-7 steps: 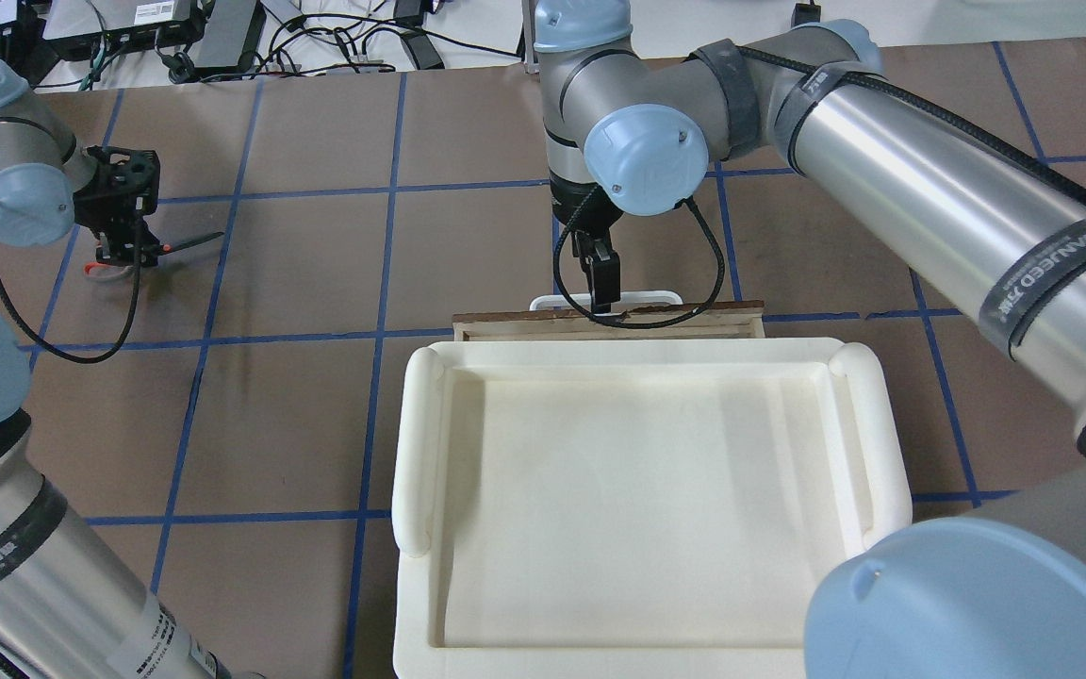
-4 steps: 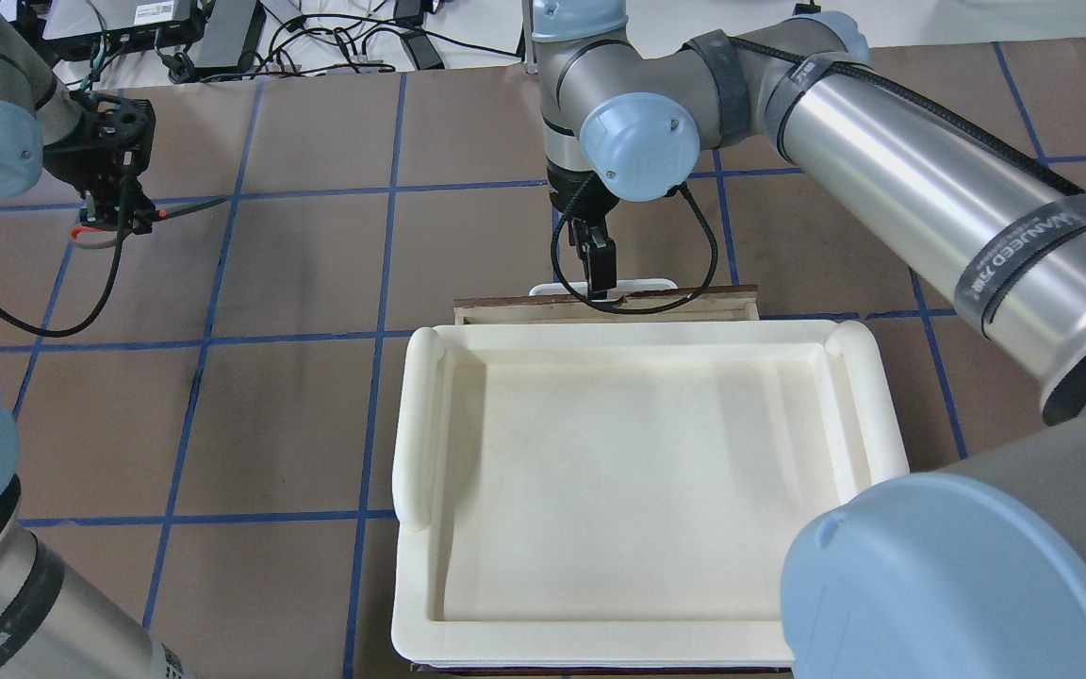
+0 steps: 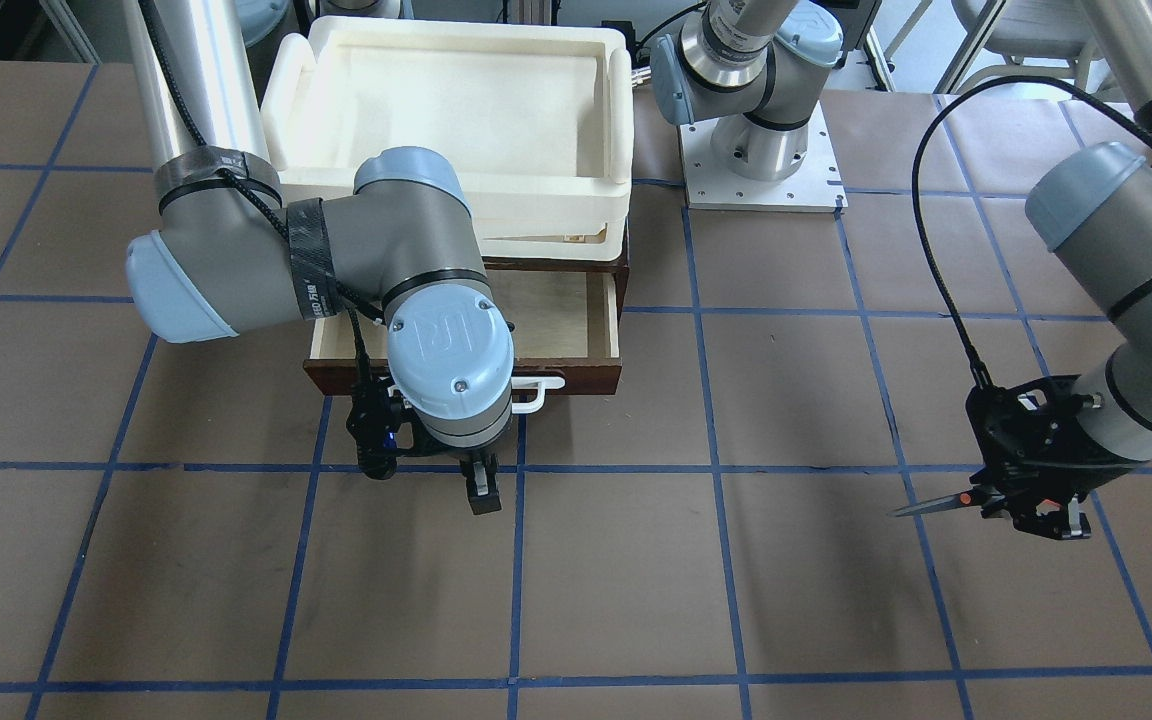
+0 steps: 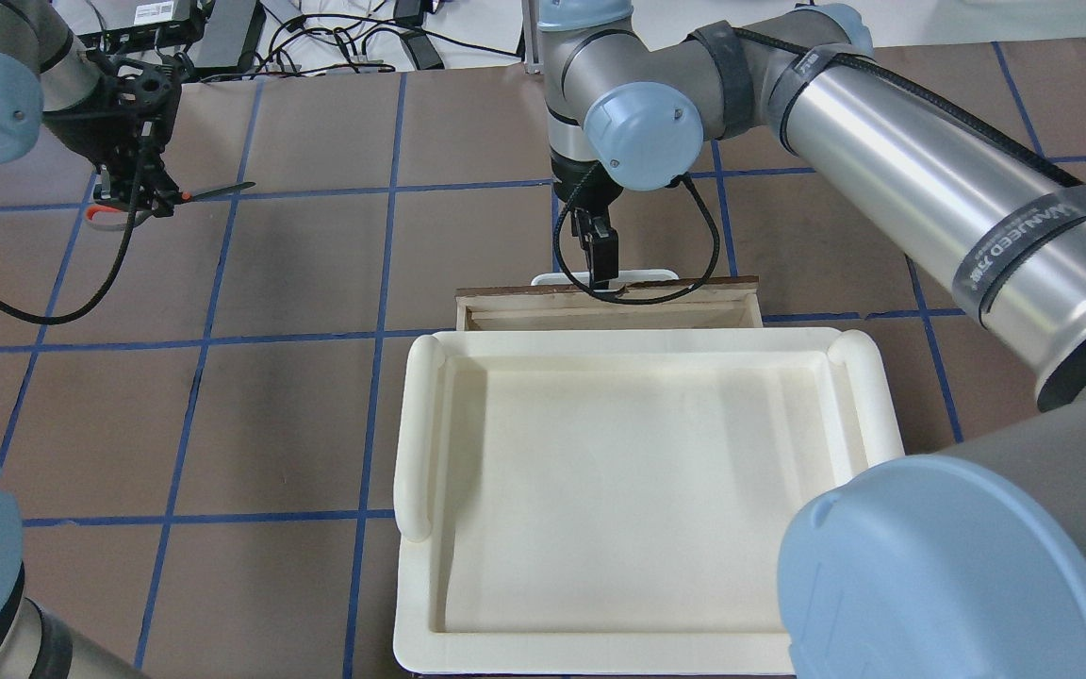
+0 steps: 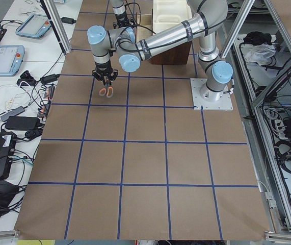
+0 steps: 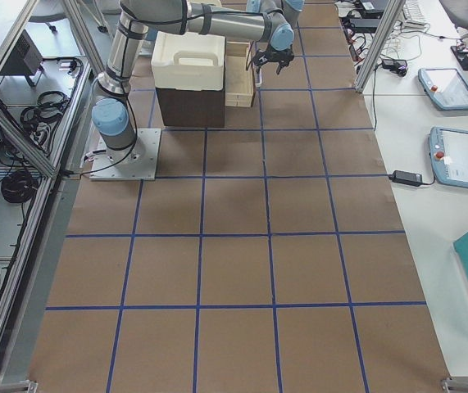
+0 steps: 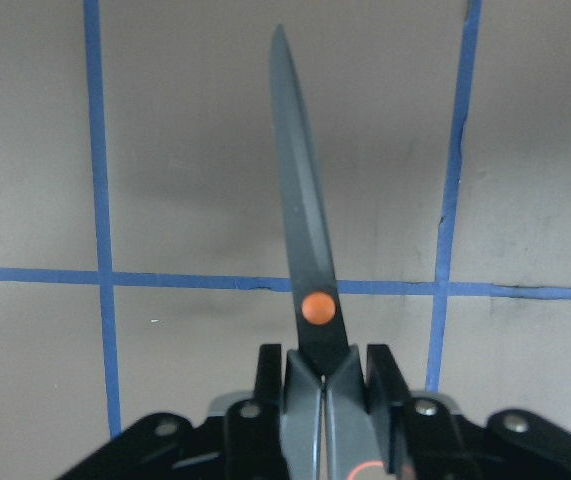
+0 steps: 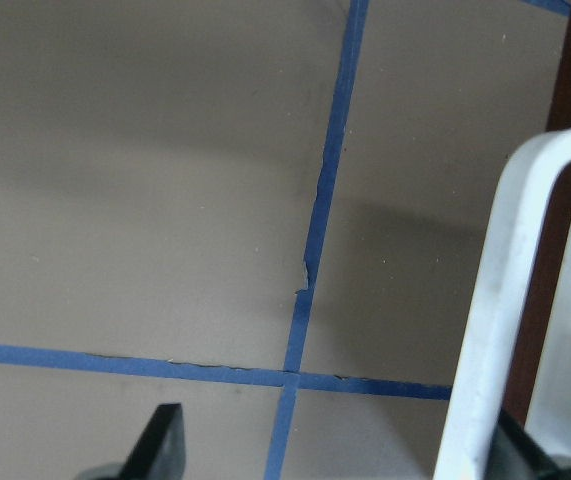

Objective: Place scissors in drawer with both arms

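My left gripper (image 4: 135, 193) is shut on the scissors (image 4: 213, 192) near the pivot and holds them level above the table at the far left. The dark blades point toward the drawer, and the orange-lined loops hang behind the fingers. They also show in the left wrist view (image 7: 305, 230) and the front view (image 3: 936, 503). The dark brown drawer (image 3: 576, 378) is partly pulled out, so its pale interior shows. My right gripper (image 4: 600, 264) is open at the white bar handle (image 4: 642, 275), which lies just inside one finger (image 8: 525, 450).
A white foam tray (image 4: 420, 424) sits on top of the cabinet above the drawer. Brown table cover with blue tape grid lies all around. Cables and electronics lie beyond the far table edge (image 4: 336, 38).
My left gripper has risen with the scissors and shifted away and slightly right. The drawer front and handle have slid a little further out with my right gripper.
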Available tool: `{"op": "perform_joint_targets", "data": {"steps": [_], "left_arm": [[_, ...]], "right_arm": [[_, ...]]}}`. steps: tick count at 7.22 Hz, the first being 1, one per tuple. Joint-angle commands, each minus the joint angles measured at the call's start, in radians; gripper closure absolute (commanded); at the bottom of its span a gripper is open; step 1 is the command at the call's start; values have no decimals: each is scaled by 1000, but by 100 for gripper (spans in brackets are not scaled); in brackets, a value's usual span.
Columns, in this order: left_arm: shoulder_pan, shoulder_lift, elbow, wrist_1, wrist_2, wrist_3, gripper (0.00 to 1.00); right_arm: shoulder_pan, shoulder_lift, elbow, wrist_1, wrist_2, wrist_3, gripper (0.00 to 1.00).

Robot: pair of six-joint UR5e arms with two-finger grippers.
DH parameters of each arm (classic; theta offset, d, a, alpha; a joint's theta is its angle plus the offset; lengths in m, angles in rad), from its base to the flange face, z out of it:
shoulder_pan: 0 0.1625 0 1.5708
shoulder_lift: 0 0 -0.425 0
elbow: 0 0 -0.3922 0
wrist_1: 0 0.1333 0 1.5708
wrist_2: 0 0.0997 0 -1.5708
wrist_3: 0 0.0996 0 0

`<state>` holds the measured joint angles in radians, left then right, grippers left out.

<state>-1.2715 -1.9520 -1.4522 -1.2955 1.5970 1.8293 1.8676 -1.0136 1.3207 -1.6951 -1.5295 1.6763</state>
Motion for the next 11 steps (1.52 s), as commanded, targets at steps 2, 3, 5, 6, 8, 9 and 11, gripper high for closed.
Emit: {"op": "perform_joint_targets", "data": {"steps": [2,3,5,6,8,9,11], "left_arm": [[-64,67,0,-59,1,-45,97],[-89,85,0,-88,1,-51,97],[-147,114,0,-131,4,-51,97],[-170,125,0,-154,3,-54,97],[-198,140,0,-185,1,-88,97],[-204,145,0,-188,4,-137,97],[-229,162,-2,-214,0,-227,97]], "right_arm": [[-2,29,-35,0,-1,-9,0],[-2,32,-41,-1,-1,-12,0],[-2,32,-47,-1,-1,-12,0],[-4,32,-49,-1,-1,-13,0],[-18,32,-73,0,-3,-32,0],[-21,36,-77,-1,-3,-33,0],[-25,47,-78,-1,-3,-47,0]]}}
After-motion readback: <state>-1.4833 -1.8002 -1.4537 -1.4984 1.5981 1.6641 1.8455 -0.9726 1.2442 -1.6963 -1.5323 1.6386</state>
